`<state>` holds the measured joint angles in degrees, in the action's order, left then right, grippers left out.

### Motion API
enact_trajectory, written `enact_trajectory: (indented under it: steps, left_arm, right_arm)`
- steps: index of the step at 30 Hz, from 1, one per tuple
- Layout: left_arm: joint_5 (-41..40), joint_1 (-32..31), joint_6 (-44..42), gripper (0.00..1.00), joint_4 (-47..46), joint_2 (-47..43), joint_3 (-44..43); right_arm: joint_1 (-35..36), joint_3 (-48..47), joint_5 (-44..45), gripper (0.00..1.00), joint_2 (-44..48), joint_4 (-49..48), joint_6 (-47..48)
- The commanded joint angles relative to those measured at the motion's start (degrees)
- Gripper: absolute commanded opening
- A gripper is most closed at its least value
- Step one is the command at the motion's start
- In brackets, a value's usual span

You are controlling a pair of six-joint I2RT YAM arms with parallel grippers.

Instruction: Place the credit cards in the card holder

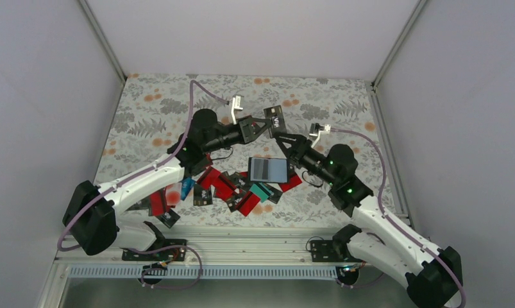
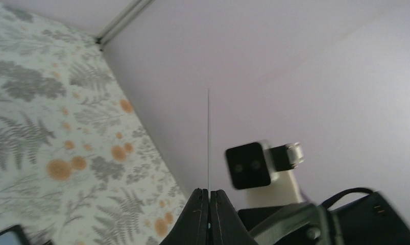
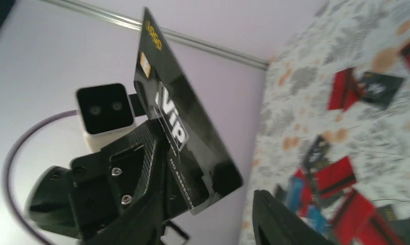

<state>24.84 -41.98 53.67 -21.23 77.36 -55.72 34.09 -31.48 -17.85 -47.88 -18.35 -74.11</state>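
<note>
Near edge: a metal rail (image 1: 242,239) carried both arm bases. Just beyond it the credit cards (image 1: 248,203) lay strewn in an overlapping band across the near middle of the desk (image 1: 152,109). They were mostly red, some black with white print, a few teal or blue.

The card holder (image 1: 268,169) lay flat at the far side of that band, touching cards. It was a dark-rimmed rectangle with a grey-blue sheen on its face and no markings.

Above and just beyond it both arms met in the air. The left gripper (image 1: 267,124) was clamped on one black card (image 1: 278,119), held clear of the desk. The right gripper (image 1: 281,138) stood with fingers apart, the card's lower corner between them; contact could not be made out.

The card read "ViP" in white and "LOGO" in gold beside a gold chip. The number line began with "NO" and a run of 8s.

Beyond, the fern-and-orange-flower cloth ran on to pale walls (image 1: 242,32) at the far end and both sides.
</note>
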Motion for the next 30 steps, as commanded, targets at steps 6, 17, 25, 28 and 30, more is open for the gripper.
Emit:
enact_trajectory:
  steps: [6, 17, 25, 28, 30]
  left_arm:
    - [-6.0, 0.0, -10.5, 0.02, 18.8, -0.8, -1.5]
    - [-0.9, 0.0, -12.7, 0.02, 21.5, 10.3, 0.8]
    - [2.6, -0.1, -13.0, 0.02, 20.7, 18.7, -0.2]
    - [2.4, -0.2, -13.2, 0.02, 21.6, 20.5, -1.0]
    - [2.4, -0.2, -13.4, 0.02, 21.8, 21.5, -1.4]
  right_arm:
    - [-6.8, -8.6, 5.8, 0.6, -1.5, 32.5, 24.3]
    - [-10.3, -5.8, -6.1, 0.59, -18.5, 35.1, 39.9]
    - [-11.5, -6.7, -9.3, 0.57, -29.1, 31.8, 42.3]
    - [-12.0, -6.8, -11.5, 0.56, -32.2, 30.3, 43.1]
    - [-12.5, -7.1, -11.7, 0.55, -33.8, 30.1, 43.7]
